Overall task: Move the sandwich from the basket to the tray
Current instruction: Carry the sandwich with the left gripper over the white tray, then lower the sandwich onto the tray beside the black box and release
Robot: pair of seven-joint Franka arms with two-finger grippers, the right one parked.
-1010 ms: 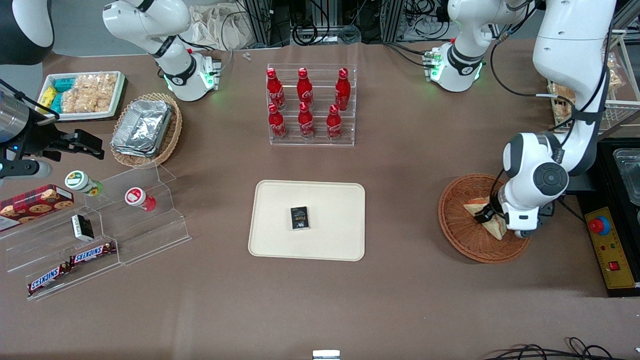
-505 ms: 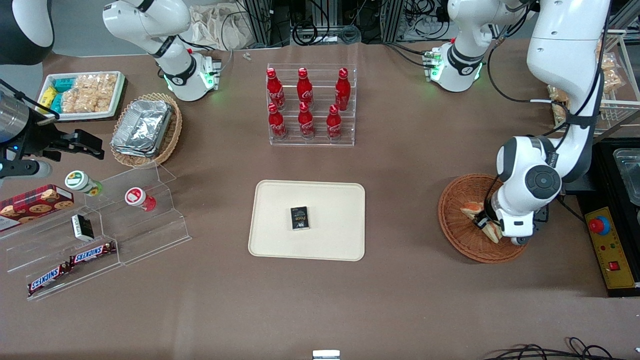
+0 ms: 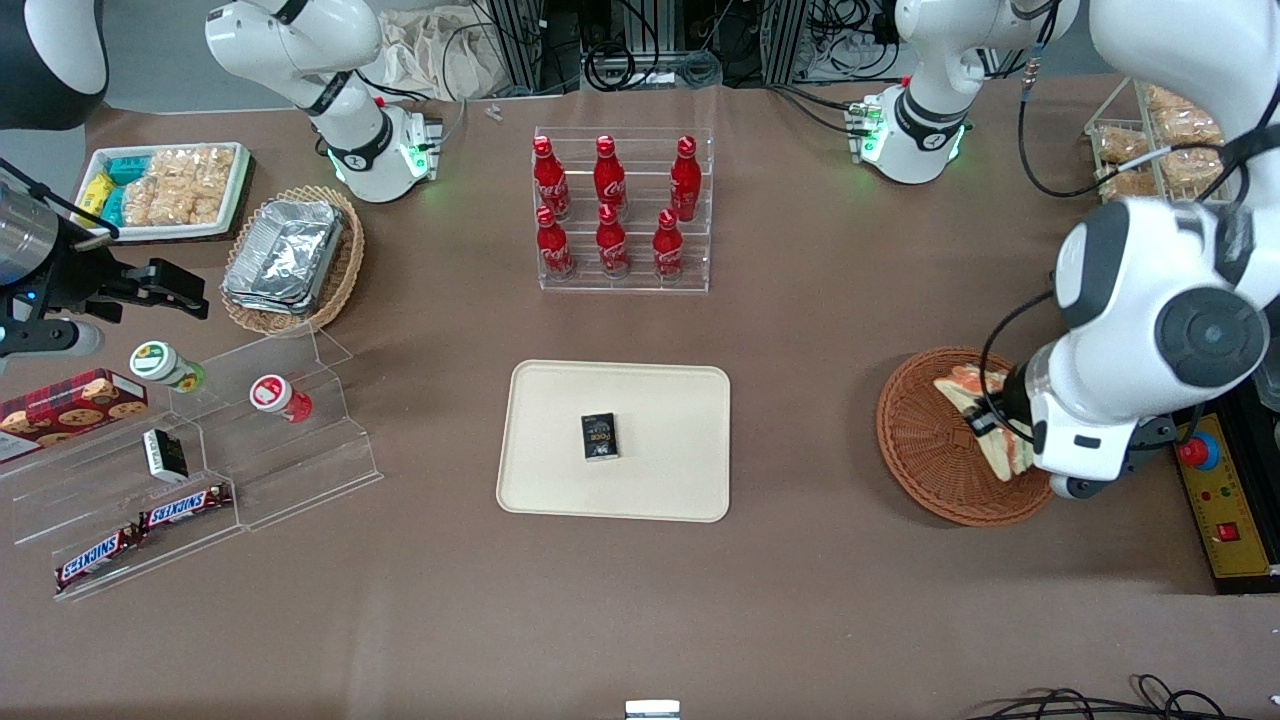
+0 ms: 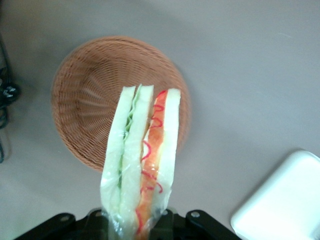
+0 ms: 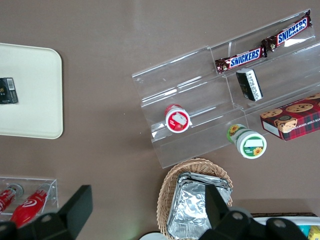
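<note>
My left gripper [image 3: 985,422] is shut on the sandwich [image 3: 985,418], a wrapped wedge of pale bread with red-orange and green filling, and holds it up above the reddish-brown wicker basket [image 3: 925,440]. In the left wrist view the sandwich [image 4: 142,160] hangs from the gripper [image 4: 139,225] well above the empty basket [image 4: 85,100]. The cream-beige tray [image 3: 560,480] lies at the table's middle with a small black box [image 3: 599,437] on it; a corner of the tray [image 4: 285,200] shows in the left wrist view.
An acrylic rack of red cola bottles [image 3: 620,210] stands farther from the front camera than the tray. A tan basket of foil containers [image 3: 290,258], a white snack tray [image 3: 165,188] and an acrylic step shelf [image 3: 200,450] lie toward the parked arm's end. A yellow control box [image 3: 1225,500] sits beside the basket.
My gripper has risen with the sandwich, lifting it out of the basket. The arm's wrist now appears much larger and higher.
</note>
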